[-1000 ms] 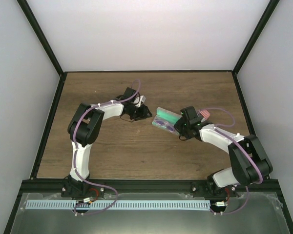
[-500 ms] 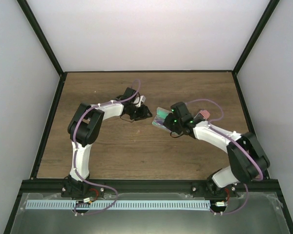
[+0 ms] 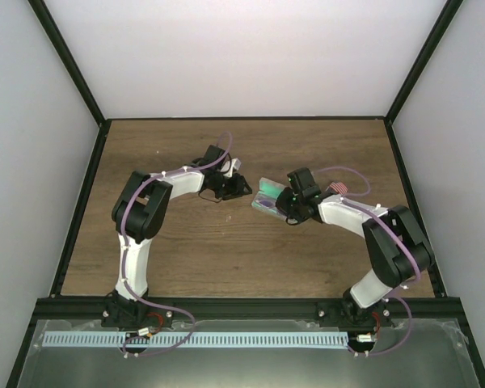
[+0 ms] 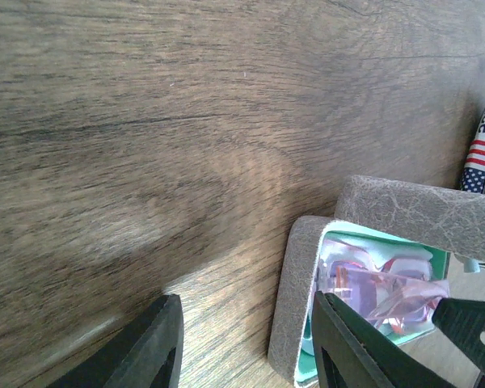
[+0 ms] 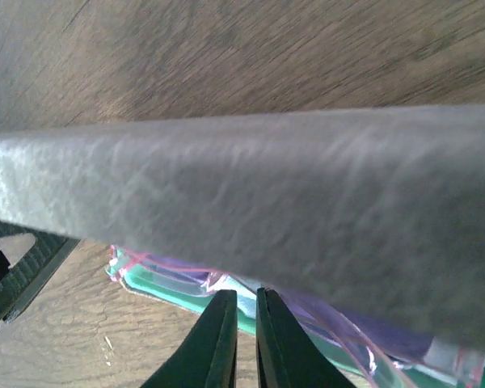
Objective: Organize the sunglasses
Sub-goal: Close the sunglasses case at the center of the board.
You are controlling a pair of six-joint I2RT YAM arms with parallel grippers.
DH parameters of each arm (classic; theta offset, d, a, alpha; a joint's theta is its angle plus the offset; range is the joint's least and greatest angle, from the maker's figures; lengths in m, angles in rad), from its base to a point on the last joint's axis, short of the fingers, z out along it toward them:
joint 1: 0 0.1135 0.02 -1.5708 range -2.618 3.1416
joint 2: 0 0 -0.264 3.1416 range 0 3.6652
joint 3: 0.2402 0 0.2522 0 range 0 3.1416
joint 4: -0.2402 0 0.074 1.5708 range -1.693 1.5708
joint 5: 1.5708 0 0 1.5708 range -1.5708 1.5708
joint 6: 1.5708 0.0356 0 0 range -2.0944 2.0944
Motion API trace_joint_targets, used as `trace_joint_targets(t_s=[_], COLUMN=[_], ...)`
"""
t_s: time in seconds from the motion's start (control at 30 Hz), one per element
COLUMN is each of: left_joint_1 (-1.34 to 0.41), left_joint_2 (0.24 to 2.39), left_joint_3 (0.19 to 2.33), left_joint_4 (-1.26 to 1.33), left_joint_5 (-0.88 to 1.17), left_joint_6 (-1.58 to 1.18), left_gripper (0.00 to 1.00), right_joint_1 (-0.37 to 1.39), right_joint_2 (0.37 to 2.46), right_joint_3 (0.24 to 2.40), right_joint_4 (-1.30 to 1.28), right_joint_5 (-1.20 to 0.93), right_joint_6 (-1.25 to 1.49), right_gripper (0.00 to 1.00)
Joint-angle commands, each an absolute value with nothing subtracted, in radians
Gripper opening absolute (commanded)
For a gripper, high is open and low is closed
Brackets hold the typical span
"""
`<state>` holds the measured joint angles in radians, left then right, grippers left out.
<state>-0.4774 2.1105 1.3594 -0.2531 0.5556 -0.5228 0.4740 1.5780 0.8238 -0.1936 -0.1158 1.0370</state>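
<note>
Now | sunglasses [image 4: 380, 283] in case [image 4: 295, 307] | right end effector [image 5: 242, 295] just beside

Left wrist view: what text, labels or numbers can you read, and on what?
"Place": on the stars-and-stripes case at the right edge, printed sideways and partly cut off by the frame.
Nothing to read on the grey glasses case or elsewhere.

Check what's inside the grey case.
Pink sunglasses lie on green lining. The raised lid hides the rest of the inside.
</note>
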Motion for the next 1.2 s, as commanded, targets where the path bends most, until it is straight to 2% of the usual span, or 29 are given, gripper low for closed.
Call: trace_joint_targets(t_s=[0.0,0.3,0.47,0.63,0.77,0.83,0.97,1.17], left_joint_1=[-0.474,-0.471,-0.459,-0.431,-0.421,-0.421,-0.429,-0.551], left_joint_2=[2.127,2.128,2.119,2.090,2.069,2.046,1.942,1.902], left_joint_3=[1.329,1.327,1.326,1.287,1.269,1.254,1.183,1.127], left_joint_4=[-0.277,-0.277,-0.282,-0.275,-0.281,-0.288,-0.302,-0.350], left_joint_5=[0.545,0.549,0.547,0.542,0.538,0.534,0.500,0.517], left_joint_6=[-0.515,-0.514,-0.511,-0.510,-0.501,-0.487,-0.414,-0.282], left_gripper=[0.46,0.46,0.46,0.46,0.45,0.39,0.06,0.04], right_joint_1=[0.445,0.448,0.481,0.492,0.484,0.462,0.403,0.335], right_joint_2=[1.600,1.634,1.558,1.471,1.421,1.436,1.507,1.639], right_joint_3=[0.868,0.904,0.900,0.869,0.873,0.903,0.977,1.106], right_joint_4=[-0.199,-0.189,-0.197,-0.207,-0.219,-0.228,-0.242,-0.269], right_joint_5=[-0.114,-0.147,-0.185,-0.217,-0.168,-0.153,-0.164,-0.191], right_joint_6=[1.013,0.977,0.973,0.973,0.961,0.951,0.924,0.880], right_gripper=[0.08,0.09,0.11,0.20,0.20,0.19,0.16,0.15])
